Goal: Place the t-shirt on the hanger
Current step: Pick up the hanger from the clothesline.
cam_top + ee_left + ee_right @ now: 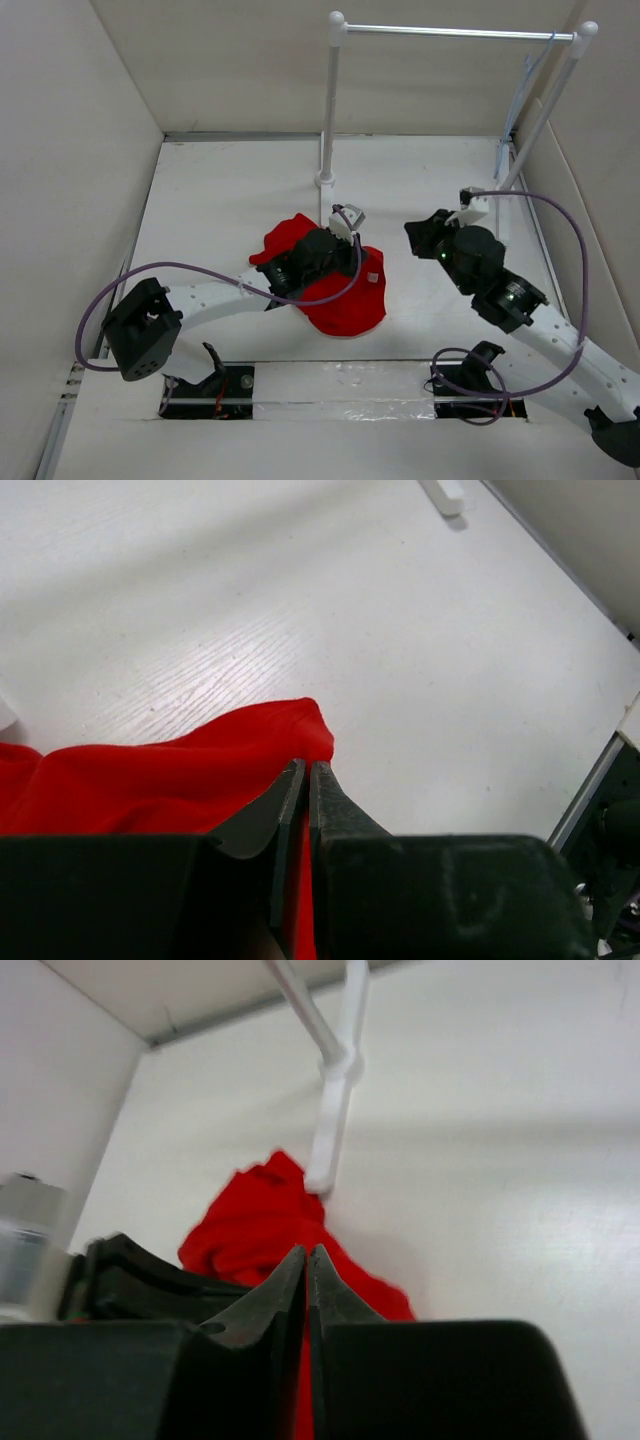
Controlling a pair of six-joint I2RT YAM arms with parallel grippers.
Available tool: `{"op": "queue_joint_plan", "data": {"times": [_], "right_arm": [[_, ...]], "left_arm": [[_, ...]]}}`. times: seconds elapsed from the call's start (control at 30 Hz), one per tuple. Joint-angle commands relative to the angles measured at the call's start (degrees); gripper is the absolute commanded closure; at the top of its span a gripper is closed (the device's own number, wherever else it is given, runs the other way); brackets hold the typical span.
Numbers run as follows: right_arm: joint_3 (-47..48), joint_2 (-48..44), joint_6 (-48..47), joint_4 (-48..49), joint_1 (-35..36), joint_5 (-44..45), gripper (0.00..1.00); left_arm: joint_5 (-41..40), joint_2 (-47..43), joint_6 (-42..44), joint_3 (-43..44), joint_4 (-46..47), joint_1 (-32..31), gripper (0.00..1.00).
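Note:
The red t-shirt (345,300) lies crumpled on the white table, in front of the rack's left post. My left gripper (333,245) is over it and shut on a fold of the t-shirt (150,775), whose cloth rises to a point at the fingertips (306,770). My right gripper (412,233) is shut and empty, to the right of the shirt and apart from it; the shirt (250,1225) shows beyond its fingertips (306,1255). The pale blue hanger (520,100) hangs at the right end of the rack's metal bar.
The white rack has a metal bar (450,33) across the back, a left post (328,100) on a round foot and a slanted right post (545,110). Purple cables (575,260) loop beside both arms. Walls close in on the left, back and right.

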Motion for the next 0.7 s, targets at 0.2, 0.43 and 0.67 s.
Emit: {"op": "queue_joint_plan", "data": {"times": [0.2, 0.43, 0.67], "right_arm": [[29.40, 11.69, -14.50, 1.22, -5.69, 22.73, 1.00], [48.92, 27.87, -16.62, -0.36, -25.89, 21.78, 0.50], [68.08, 41.32, -15.22, -12.84, -41.55, 4.33, 0.36]], "left_arm": [[2.41, -0.31, 0.58, -0.86, 8.92, 0.06, 1.00], [6.01, -3.30, 0.05, -2.45, 8.31, 0.06, 1.00], [5.58, -4.80, 0.49, -3.15, 8.22, 0.06, 1.00]]}}
